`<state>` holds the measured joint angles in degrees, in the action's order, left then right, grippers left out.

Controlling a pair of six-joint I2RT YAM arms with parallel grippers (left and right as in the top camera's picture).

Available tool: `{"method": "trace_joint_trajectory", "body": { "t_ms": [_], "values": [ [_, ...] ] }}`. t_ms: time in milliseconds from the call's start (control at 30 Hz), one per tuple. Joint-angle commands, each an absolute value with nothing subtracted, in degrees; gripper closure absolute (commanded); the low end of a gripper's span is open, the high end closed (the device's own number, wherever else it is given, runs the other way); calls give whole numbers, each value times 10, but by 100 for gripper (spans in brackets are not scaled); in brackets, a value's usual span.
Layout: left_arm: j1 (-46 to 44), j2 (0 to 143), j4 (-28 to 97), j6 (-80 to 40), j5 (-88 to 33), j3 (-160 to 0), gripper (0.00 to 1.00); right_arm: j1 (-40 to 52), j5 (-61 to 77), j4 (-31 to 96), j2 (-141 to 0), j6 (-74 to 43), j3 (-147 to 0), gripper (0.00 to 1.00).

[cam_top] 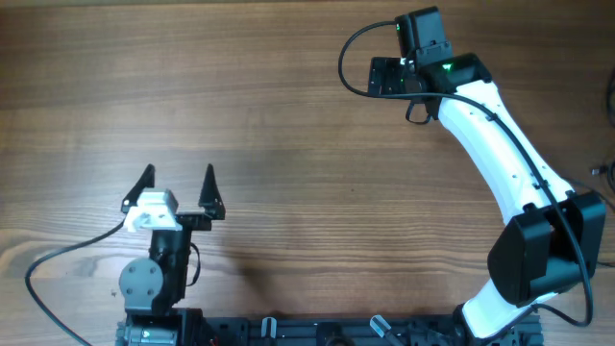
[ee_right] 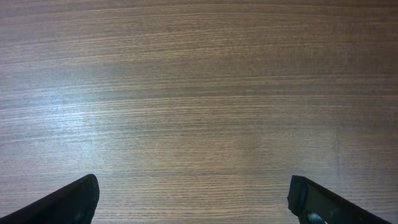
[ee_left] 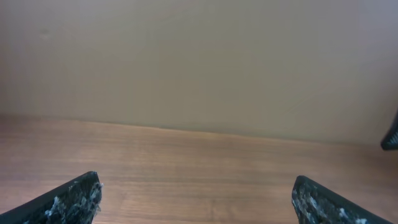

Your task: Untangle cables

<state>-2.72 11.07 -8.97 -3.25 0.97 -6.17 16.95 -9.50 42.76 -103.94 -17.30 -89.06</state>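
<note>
The thin black cables are in the overhead view. My left gripper (cam_top: 178, 183) is open and empty, high over the wooden table (cam_top: 288, 144) at the front left; its wrist view shows both fingertips wide apart (ee_left: 196, 186) over bare wood. My right gripper (cam_top: 382, 77) is stretched out to the far side of the table. Its wrist view shows the jaws open (ee_right: 193, 186) with only bare wood between them.
The thin black cables on the robot arms loop beside the right wrist (cam_top: 346, 67) and beside the left arm base (cam_top: 58, 259). A small dark bit (cam_top: 600, 170) shows at the right edge; I cannot tell what it is. A beige wall (ee_left: 199, 62) stands beyond the table.
</note>
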Motion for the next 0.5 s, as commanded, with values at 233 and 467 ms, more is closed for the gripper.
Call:
{"method": "trace_joint_trajectory", "body": {
  "t_ms": [233,467],
  "values": [
    [-3,34,-91,-83,3,-9,0,170,-107,427,-1046,-181,-903,0],
    [-3,2,-93,-82,3,-4,0,170,-107,427,-1046,-181,-903,0]
  ]
}}
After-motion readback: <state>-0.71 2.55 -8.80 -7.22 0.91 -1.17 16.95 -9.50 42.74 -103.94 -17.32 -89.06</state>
